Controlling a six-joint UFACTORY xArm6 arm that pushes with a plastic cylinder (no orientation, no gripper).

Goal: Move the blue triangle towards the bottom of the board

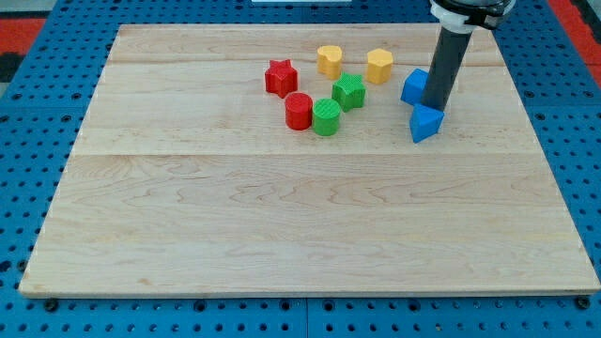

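My arm ended in a straight dark rod, no pincer on it, so nothing there to be open, closed or gripping. My tip (pixel 435 107) sat on the wooden tabletop (pixel 282 225), upper right part of the view. The blue triangle (pixel 425 123) lay right below my tip toward the view's bottom, looking as if it touched the rod's end, tho I couldn't be sure of contact from this angle. A 2nd blue block (pixel 413 86), shape unclear, was just to the view's left of the rod and a bit toward the top, its right edge hidden behind the rod. The 2 blue blocks were close together w/ my tip between them.

Further to the view's left of my tip, approx level w/ the 2nd blue block, stood a yellow block (pixel 379 66), then a green block (pixel 348 91) below-left of it, both shapes hard to make out. Another yellow block (pixel 330 60) was near the green one, toward the top. A green cylinder (pixel 326 118) and a red cylinder (pixel 299 110) stood side by side, touching or nearly so. Farthest from my tip was the red star (pixel 281 78), above the red cylinder. Around the tabletop ran a blue perforated surface (pixel 19 188).
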